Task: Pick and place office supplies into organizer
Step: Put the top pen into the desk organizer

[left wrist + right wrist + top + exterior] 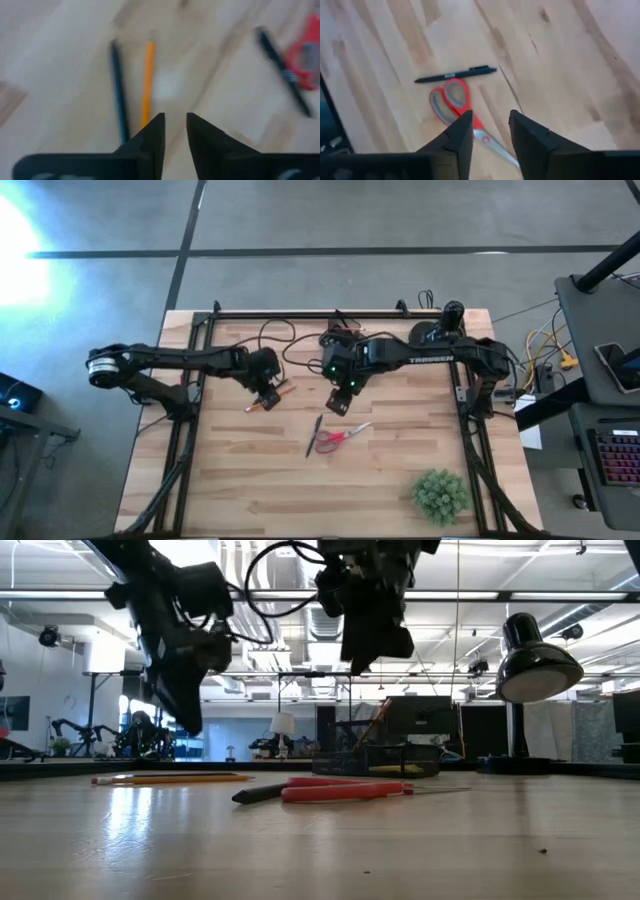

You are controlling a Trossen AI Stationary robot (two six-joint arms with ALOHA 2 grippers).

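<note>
An orange pencil [147,75] and a dark thin one [118,90] lie side by side on the wooden table. My left gripper [175,120] hangs just above them [266,397], slightly open and empty. A black pen [455,75] and red-handled scissors [454,102] lie flat near the table's middle [330,437]. My right gripper [491,117] hovers above and a little beyond them [340,398], open and empty. The black organizer [385,757] stands at the far side, a pencil sticking out of it.
A small green plant [440,494] stands near the table's front right corner. A black desk lamp [535,665] rises at the far right. Bare wood [230,480] stretches along the near side of the table.
</note>
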